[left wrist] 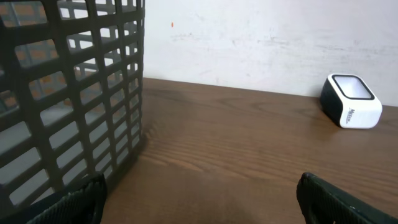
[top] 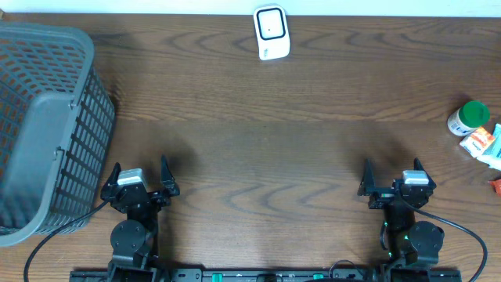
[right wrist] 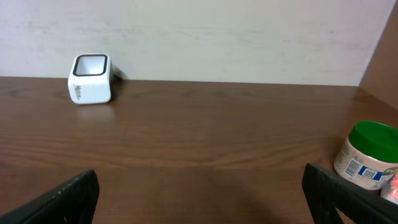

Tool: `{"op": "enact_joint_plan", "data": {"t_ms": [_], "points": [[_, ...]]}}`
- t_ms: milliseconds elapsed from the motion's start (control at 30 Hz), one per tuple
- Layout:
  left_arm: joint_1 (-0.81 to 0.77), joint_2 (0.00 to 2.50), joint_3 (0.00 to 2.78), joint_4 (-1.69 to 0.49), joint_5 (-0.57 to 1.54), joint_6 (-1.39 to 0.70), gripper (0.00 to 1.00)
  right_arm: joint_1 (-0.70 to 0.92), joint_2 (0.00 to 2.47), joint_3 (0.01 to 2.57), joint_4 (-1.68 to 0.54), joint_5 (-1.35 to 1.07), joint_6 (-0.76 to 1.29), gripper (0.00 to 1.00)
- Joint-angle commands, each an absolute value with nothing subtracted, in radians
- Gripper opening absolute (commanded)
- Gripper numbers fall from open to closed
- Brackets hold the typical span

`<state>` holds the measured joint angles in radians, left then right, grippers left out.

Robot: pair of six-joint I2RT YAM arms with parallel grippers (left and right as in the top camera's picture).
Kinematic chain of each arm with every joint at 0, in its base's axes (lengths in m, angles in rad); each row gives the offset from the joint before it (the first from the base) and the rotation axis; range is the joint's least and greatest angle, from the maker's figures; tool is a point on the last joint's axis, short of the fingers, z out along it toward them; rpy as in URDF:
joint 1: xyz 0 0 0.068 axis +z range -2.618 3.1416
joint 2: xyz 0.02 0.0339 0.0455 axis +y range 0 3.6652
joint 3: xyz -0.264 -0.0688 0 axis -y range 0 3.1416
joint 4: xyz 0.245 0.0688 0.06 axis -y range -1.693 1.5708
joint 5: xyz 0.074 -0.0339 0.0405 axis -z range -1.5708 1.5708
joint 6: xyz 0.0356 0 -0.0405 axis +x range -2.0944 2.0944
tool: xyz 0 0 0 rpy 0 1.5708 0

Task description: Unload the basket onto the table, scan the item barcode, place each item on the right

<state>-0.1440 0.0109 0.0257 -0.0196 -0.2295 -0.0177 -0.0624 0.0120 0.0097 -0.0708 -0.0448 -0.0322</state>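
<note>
A white barcode scanner [top: 272, 33] with a black window stands at the table's far edge; it also shows as the scanner [left wrist: 351, 101] and the scanner [right wrist: 91, 79] in the wrist views. A white jar with a green lid [top: 468, 117] lies at the far right, seen as the jar [right wrist: 367, 157] from the right wrist. An orange-and-white packet [top: 479, 141] lies just in front of it. My left gripper [top: 140, 171] and right gripper [top: 392, 174] hover near the front edge, both open wide and empty. The left gripper [left wrist: 200, 198] and right gripper [right wrist: 201, 191] have only bare wood between their fingers.
A large grey mesh basket [top: 47, 125] fills the left side, close beside my left arm; its wall [left wrist: 74, 93] looms in the left wrist view. More packets [top: 495, 185] sit at the right edge. A white wall backs the table.
</note>
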Motion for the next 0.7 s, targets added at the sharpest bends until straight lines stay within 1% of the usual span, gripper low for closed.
{"op": "enact_joint_plan", "data": {"t_ms": [0,100,667], "points": [[-0.138,0.002,0.004,-0.057,-0.201,0.02,0.98,-0.072,0.006,0.006,-0.072,-0.035,-0.015,0.99],[-0.138,0.002,0.004,-0.064,-0.134,0.099,0.98,-0.072,0.006,0.006,-0.072,-0.035,-0.015,0.99],[-0.139,0.004,0.004,-0.063,-0.135,0.1,0.98,-0.072,0.006,0.006,-0.072,-0.035,-0.015,0.99]]}}
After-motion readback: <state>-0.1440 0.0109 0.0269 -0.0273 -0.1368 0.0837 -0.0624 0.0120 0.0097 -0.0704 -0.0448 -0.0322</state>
